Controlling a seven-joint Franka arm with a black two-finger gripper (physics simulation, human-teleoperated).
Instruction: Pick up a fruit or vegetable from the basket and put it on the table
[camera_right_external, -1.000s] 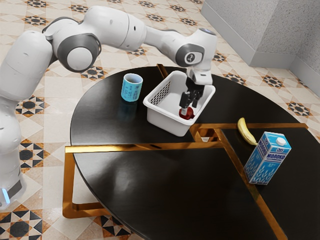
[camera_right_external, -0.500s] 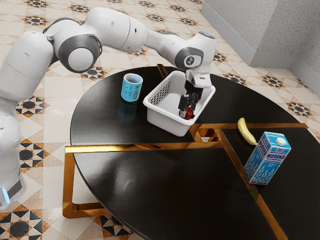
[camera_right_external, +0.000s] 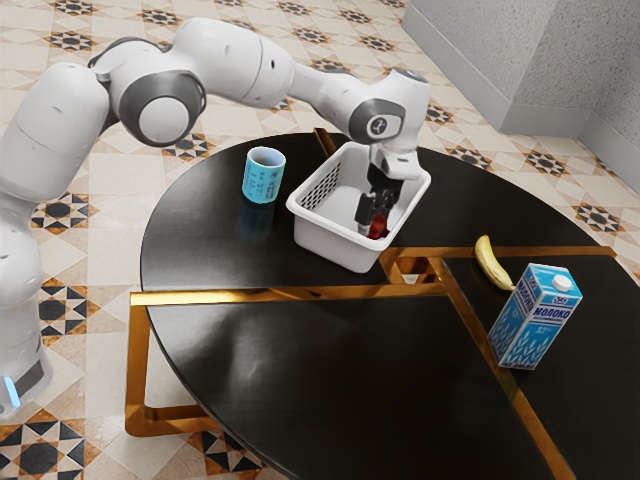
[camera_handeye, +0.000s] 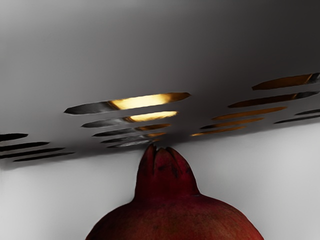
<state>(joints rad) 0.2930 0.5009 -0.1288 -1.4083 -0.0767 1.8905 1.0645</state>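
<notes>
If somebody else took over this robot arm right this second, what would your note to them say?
Gripper: low inside the white basket, at the pomegranate; I can't tell whether it has hold of it.
Things: pomegranate in the basket; banana on the table beside the milk carton; blue mug on the basket's other side.
Done: gripper brought to the fruit.
Left: make sure of the grip, lift the pomegranate out, set it on the table.

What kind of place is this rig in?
Probably a home dining or living area, rendered in simulation. Signs: patterned tile floor, round black table with brass-coloured strips, and everyday food and drink items on it: milk carton, banana, blue cup. Exact room type can't be confirmed.
</notes>
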